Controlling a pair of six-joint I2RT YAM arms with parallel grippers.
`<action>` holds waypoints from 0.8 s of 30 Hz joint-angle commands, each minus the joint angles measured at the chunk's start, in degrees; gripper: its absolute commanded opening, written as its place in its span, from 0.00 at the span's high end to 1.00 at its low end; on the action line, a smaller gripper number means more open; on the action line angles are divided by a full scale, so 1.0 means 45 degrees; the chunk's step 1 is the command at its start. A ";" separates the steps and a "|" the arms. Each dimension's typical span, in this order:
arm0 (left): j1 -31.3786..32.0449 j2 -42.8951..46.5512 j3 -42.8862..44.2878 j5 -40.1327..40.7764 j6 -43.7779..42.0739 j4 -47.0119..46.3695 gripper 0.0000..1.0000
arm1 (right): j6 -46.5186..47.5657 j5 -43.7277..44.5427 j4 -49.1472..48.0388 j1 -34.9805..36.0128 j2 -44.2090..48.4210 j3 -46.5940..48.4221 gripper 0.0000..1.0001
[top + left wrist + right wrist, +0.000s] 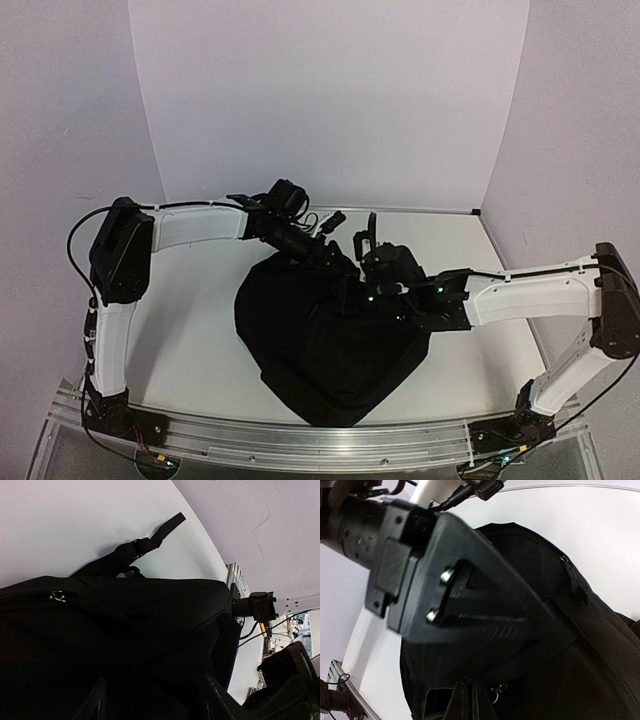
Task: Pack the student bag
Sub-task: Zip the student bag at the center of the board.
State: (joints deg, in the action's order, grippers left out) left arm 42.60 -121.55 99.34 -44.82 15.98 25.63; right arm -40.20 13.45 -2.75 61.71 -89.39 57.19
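The student bag [320, 345] is a large black backpack lying slumped in the middle of the table. My left gripper [330, 258] is at its far top edge. In the left wrist view the bag [125, 640] fills the lower left of the frame. That gripper [157, 705] is open, with its fingers [95, 705] wide apart and bag fabric bulging between them. My right gripper [372, 285] is on the bag's upper right part. In the right wrist view it [472, 702] is shut, its fingers pressed together on the bag's fabric [580, 670] beside a small metal zipper ring [496, 692].
A black shoulder strap [150, 540] trails from the bag onto the white table [190, 330]. The left gripper's big black finger [485, 605] hangs close above the right gripper. White walls close in the back and sides. The metal rail [320, 440] runs along the near edge.
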 commanded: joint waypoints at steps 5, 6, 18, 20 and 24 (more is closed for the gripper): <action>0.0446 0.0665 0.0256 -0.0792 -0.0563 0.1135 0.50 | -0.0093 -0.0242 -0.0540 0.0168 0.0866 -0.0318 1.00; 0.0489 0.0572 0.0308 -0.0917 -0.0605 0.1231 0.53 | -0.0070 -0.0206 -0.0567 0.0169 0.0938 -0.0359 1.00; 0.0709 -0.0799 0.0792 -0.1651 0.0179 0.0324 0.75 | 0.0852 -0.1847 -0.0693 0.0251 0.0043 0.0217 1.00; 0.0709 -0.1137 0.0812 -0.1765 0.0575 -0.0333 0.76 | 0.1040 -0.2193 -0.0719 0.0365 -0.0250 0.0438 1.00; 0.0655 -0.1756 0.1097 -0.1663 0.0863 -0.0772 0.79 | 0.1214 -0.2565 -0.0577 0.0704 -0.0907 0.0896 1.00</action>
State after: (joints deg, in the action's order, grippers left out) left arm 44.10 -125.54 102.07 -50.71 17.41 26.45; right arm -36.61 8.86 -3.35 61.82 -90.99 57.03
